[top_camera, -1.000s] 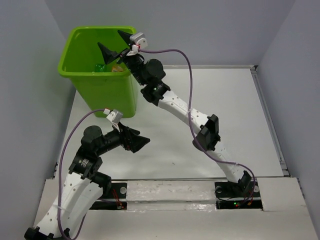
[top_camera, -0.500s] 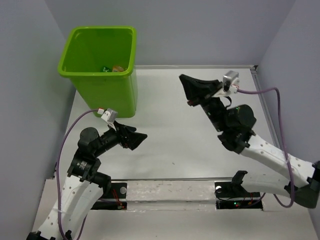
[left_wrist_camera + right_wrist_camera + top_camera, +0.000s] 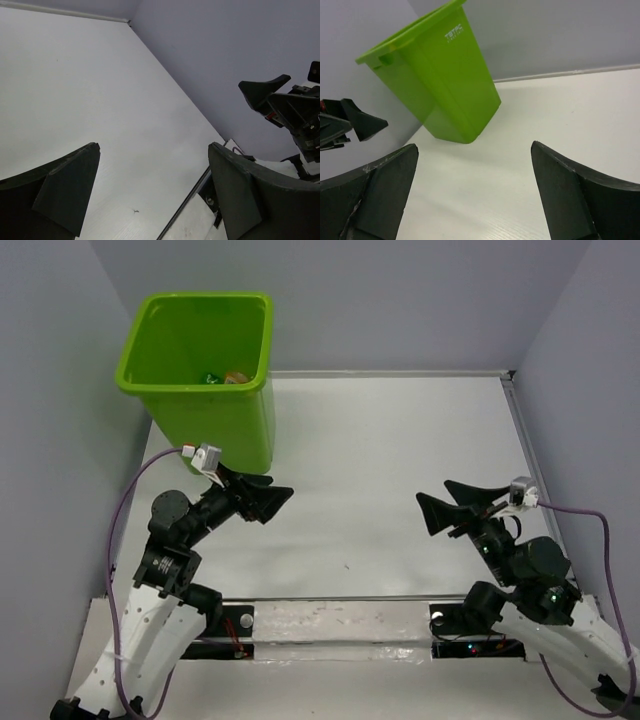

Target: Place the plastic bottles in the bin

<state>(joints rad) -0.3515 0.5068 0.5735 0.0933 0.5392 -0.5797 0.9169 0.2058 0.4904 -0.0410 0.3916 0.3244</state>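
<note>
The lime-green bin [image 3: 190, 390] stands at the table's far left and also shows in the right wrist view [image 3: 445, 85]. Inside it I see an orange bottle [image 3: 237, 377] and a green bottle [image 3: 211, 378]; any other bottles are hidden. My left gripper [image 3: 278, 497] is open and empty, just in front of the bin's near side. In its own view [image 3: 154, 145] only bare table lies between the fingers. My right gripper [image 3: 433, 492] is open and empty at the near right, pointing left toward the bin. Its own view [image 3: 474, 146] shows bare table between the fingers.
The white table [image 3: 400, 440] is closed in by grey walls at the back and on both sides. A purple cable [image 3: 135, 490] loops off the left wrist and another [image 3: 580, 512] off the right wrist. The right gripper also shows in the left wrist view [image 3: 265, 90].
My right arm has pulled back from over the bin's mouth to the near right of the table, gripper open and empty. My left gripper has drifted slightly toward the bin.
</note>
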